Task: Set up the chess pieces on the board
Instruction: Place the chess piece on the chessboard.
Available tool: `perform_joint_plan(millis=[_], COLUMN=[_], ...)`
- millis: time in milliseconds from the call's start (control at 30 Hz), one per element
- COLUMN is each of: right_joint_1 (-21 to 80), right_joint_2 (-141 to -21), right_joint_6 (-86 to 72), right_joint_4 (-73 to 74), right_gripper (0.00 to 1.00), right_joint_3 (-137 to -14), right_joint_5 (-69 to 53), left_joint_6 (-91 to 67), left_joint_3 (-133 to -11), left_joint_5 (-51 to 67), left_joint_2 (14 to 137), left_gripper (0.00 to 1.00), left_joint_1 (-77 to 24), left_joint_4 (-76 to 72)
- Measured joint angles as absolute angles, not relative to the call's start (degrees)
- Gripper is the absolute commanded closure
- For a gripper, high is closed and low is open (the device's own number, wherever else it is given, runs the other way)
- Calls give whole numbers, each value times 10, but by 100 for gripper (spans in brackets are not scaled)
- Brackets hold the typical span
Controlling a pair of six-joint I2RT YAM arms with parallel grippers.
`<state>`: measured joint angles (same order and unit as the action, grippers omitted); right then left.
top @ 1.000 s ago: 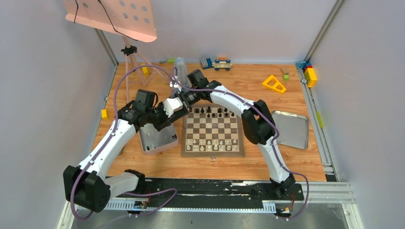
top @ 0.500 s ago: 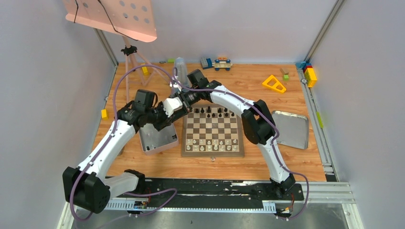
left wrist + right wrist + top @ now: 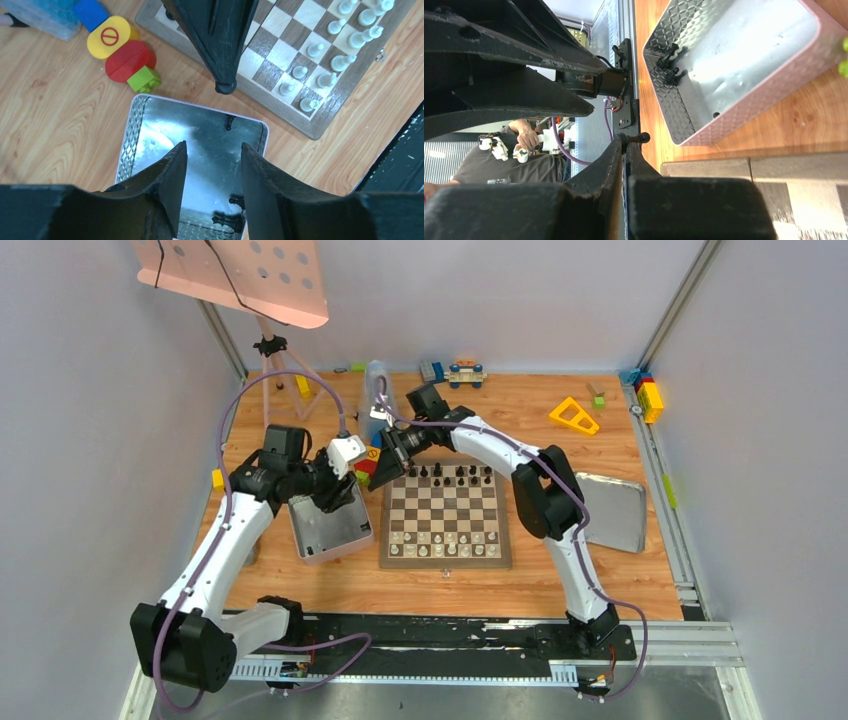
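The board (image 3: 445, 515) lies mid-table, with white chess pieces (image 3: 445, 540) on its near rows and black ones (image 3: 450, 475) along the far row. My right gripper (image 3: 393, 454) hovers at the board's far left corner, shut on a small black piece (image 3: 640, 137) whose round head pokes past the tips (image 3: 226, 89). My left gripper (image 3: 212, 147) is open and empty above the grey tray (image 3: 322, 530). A few black pieces (image 3: 235, 202) lie in that tray (image 3: 150, 130), also visible in the right wrist view as black pieces (image 3: 668, 62).
Red, yellow and green toy blocks (image 3: 367, 465) sit between the tray and the board's far left corner. A second metal tray (image 3: 610, 510) lies right of the board. A yellow triangle (image 3: 573, 415), a clear container (image 3: 377, 380) and a stand's tripod (image 3: 280, 360) are farther back.
The two grippers were together at the board's far left corner. The left gripper has opened and stayed over the tray, while the right gripper keeps the black piece.
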<state>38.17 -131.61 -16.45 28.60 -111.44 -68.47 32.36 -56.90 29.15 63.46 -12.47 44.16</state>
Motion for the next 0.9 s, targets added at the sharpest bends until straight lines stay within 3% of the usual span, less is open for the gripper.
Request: perform_joint_plan(millis=[233,500,900], right_joint_1=[343,280,242], right_joint_2=[-1270,-1181,-1152], right_joint_6=[-198,-323,-620], right_joint_4=[252,104,-233], right_gripper=[100,100,100], right_joint_3=[-1060,-974,-890], right_joint_5=[-703,-752,-797], left_joint_6=[309,323,249], left_joint_3=[-572,-575,-590], left_joint_5=[361,474,577], left_joint_2=[644,679,756], left_gripper=[39,35,42], left_joint_1=[-119,-119,-124], left_joint_4=[406,349,135])
